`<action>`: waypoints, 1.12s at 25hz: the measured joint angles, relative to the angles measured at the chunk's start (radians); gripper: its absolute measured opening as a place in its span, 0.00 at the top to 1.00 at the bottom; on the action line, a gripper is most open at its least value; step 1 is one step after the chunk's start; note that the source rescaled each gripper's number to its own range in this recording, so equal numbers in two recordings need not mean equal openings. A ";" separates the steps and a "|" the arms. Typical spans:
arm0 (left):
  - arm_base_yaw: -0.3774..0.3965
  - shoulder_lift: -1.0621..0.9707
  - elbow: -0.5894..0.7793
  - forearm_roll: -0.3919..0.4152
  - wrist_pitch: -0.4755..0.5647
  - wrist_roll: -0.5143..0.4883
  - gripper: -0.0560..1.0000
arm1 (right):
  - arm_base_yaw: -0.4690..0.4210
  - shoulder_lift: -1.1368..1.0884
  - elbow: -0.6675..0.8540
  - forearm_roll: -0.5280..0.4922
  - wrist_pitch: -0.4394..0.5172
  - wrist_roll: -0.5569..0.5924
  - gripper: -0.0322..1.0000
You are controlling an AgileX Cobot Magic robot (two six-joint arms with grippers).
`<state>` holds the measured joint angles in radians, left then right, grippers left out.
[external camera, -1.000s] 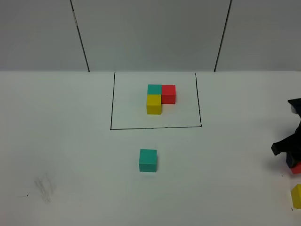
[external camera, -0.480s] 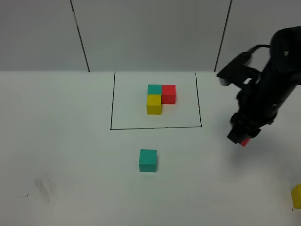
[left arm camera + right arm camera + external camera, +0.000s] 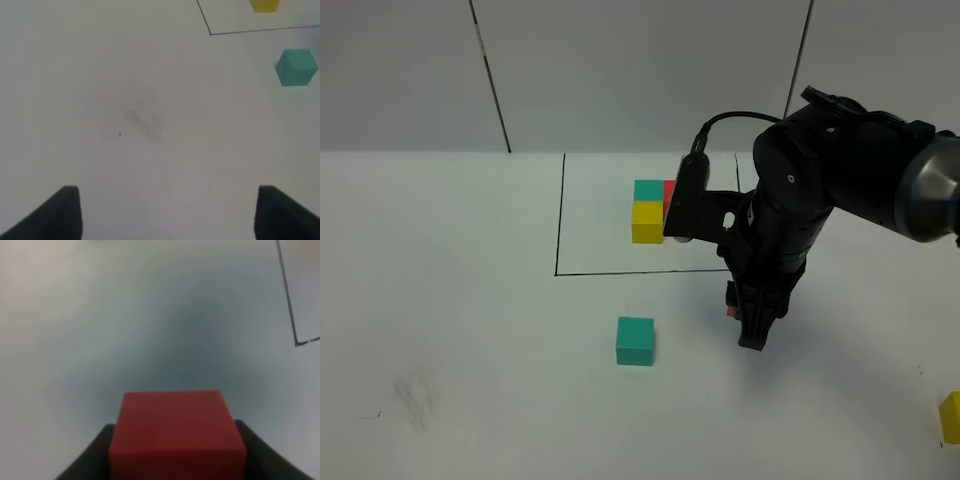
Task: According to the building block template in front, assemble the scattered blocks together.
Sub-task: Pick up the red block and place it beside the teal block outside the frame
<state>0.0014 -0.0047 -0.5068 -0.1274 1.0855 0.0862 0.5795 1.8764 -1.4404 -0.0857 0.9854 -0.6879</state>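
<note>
Clamping the red cube (image 3: 177,432), the right tool (image 3: 750,335) hovers near the teal cube (image 3: 634,340); the left tool (image 3: 167,215) gapes empty.

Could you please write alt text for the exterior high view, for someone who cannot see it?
The right pincer holds a red cube close to the white table, right of a teal cube. Behind them, a black outline frames the template of teal, red and yellow cubes, partly hidden by the arm. A loose yellow cube sits far right.
</note>
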 joint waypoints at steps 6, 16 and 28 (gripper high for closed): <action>0.000 0.000 0.000 0.000 0.000 0.000 0.25 | 0.002 0.030 -0.004 -0.003 -0.009 -0.125 0.97; 0.000 0.000 0.000 0.000 0.000 0.000 0.25 | 0.018 0.030 -0.004 0.043 -0.017 -0.312 0.97; 0.000 0.000 0.001 0.000 0.000 0.000 0.25 | 0.045 0.145 -0.165 0.070 0.047 -0.282 0.97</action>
<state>0.0014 -0.0047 -0.5060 -0.1274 1.0855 0.0862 0.6243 2.0215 -1.6058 -0.0160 1.0319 -0.9697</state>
